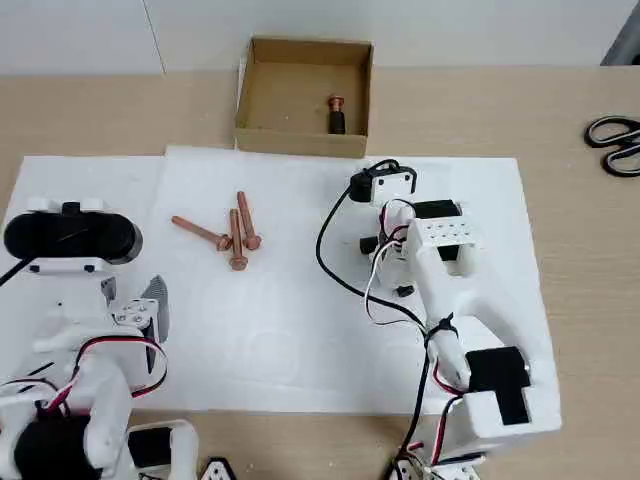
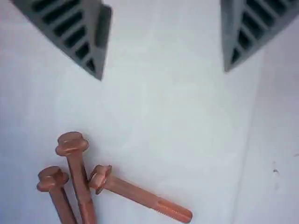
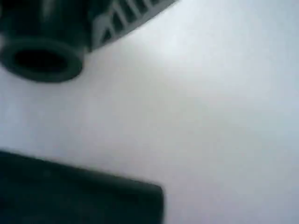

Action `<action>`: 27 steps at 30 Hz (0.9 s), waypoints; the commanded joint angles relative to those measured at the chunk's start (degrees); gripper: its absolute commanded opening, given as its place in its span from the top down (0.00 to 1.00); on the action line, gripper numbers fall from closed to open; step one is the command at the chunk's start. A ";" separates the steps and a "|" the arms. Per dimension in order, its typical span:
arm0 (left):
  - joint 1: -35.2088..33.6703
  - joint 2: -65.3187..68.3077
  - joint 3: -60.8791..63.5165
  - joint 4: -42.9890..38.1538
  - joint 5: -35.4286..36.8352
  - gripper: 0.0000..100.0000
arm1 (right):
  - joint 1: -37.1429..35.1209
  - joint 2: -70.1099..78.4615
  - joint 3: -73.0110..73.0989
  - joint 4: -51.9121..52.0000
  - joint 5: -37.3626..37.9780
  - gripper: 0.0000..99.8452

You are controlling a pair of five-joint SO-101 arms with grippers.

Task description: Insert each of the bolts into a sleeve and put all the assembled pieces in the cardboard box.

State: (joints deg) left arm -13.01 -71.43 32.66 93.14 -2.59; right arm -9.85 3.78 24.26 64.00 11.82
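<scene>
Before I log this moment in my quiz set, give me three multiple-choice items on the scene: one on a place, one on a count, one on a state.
1. Where does the assembled piece lie?
A. in the cardboard box
B. among the bolts on the sheet
C. beside the scissors

2. How many loose bolts lie on the white sheet?
A. two
B. three
C. five

3. How is the left gripper?
A. open, with nothing between its fingers
B. shut on a bolt
C. shut on a sleeve

Answers: 1 A, since the high view shows a bolt in a black sleeve inside the box. 2 B, since three copper bolts lie close together on the sheet. 3 A, since the left wrist view shows its fingers wide apart over bare sheet.
</scene>
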 commanded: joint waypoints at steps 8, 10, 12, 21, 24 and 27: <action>-0.18 0.00 0.04 -0.88 0.35 0.84 | 0.48 -2.68 1.14 -1.71 -0.18 0.90; -0.18 0.00 0.04 -0.88 0.35 0.84 | 0.31 -2.68 1.14 -0.57 -0.18 0.90; -0.18 0.00 0.04 -0.88 0.35 0.84 | 0.31 -2.86 0.88 0.75 -0.09 0.90; -0.18 0.00 0.04 -0.88 0.35 0.84 | 0.40 -2.68 -9.14 9.89 0.00 0.90; -0.26 0.00 0.04 -0.88 0.35 0.84 | 0.40 -2.51 -9.32 9.71 0.00 0.90; -0.35 0.00 0.04 -0.88 0.35 0.84 | 0.40 -0.04 -9.49 9.45 0.00 0.90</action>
State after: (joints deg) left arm -13.01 -71.43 32.66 93.14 -2.59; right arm -9.76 3.43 17.76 73.41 11.82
